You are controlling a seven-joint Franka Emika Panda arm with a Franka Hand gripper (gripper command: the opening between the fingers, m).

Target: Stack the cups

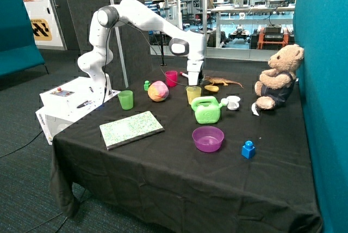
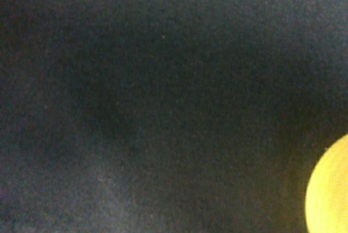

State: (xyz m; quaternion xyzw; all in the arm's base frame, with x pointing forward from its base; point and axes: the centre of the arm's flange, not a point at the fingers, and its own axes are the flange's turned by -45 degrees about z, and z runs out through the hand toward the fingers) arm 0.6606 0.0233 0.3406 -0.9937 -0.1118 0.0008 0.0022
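Observation:
Three cups stand apart on the black tablecloth. The translucent green cup is near the robot base side. The magenta-pink cup is at the back. The yellow cup stands upright behind the green watering can. My gripper hangs just above and behind the yellow cup, and holds nothing that I can see. The wrist view shows black cloth and a yellow rounded edge at one corner, likely the yellow cup.
A multicoloured ball lies between the green and yellow cups. Green watering can, purple bowl, blue brick, a speckled book, a toy lizard and a teddy bear share the table.

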